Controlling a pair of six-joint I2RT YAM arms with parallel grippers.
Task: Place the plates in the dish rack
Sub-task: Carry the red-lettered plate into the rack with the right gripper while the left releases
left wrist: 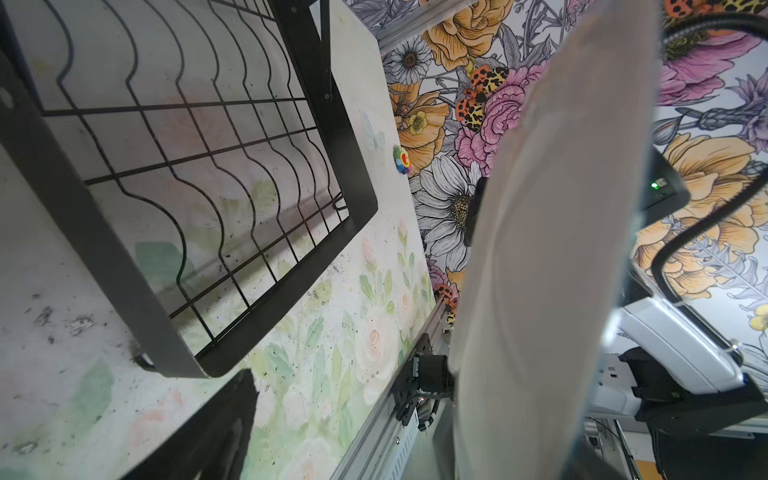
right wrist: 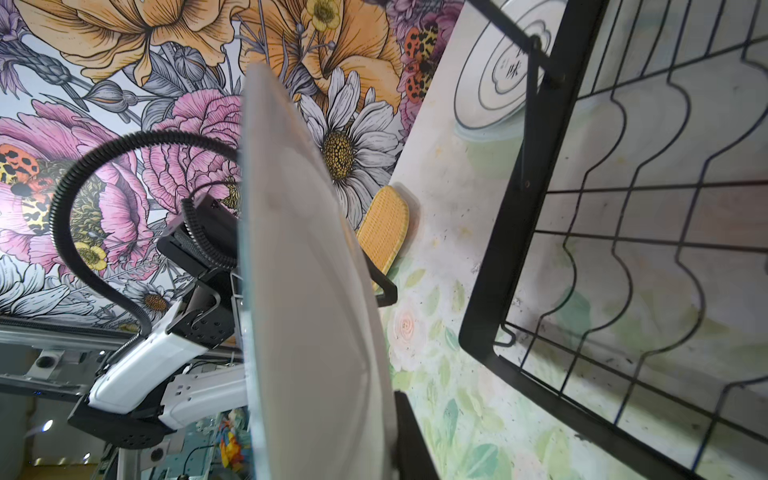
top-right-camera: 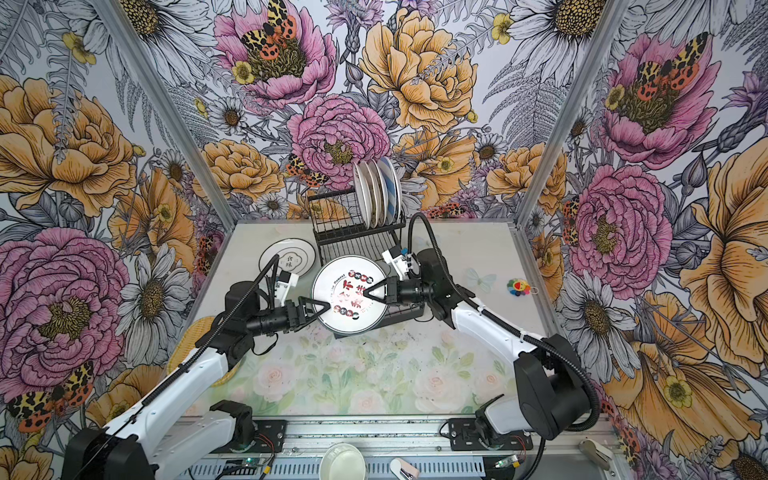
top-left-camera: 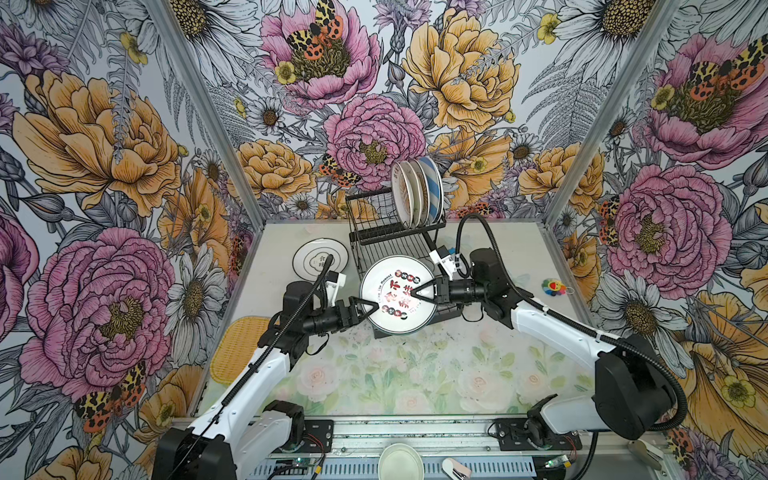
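Observation:
A white plate with red Chinese characters hangs over the front of the black wire dish rack, above its lower tier. My right gripper is shut on the plate's right rim; in the right wrist view a black finger presses the plate. My left gripper stands open around the left rim; in the left wrist view its finger is well clear of the plate. Several plates stand in the upper tier.
Another white plate lies flat left of the rack. A yellow woven tray lies at the table's left edge under my left arm. A small colourful toy sits at the right. A pale bowl rests by the front rail.

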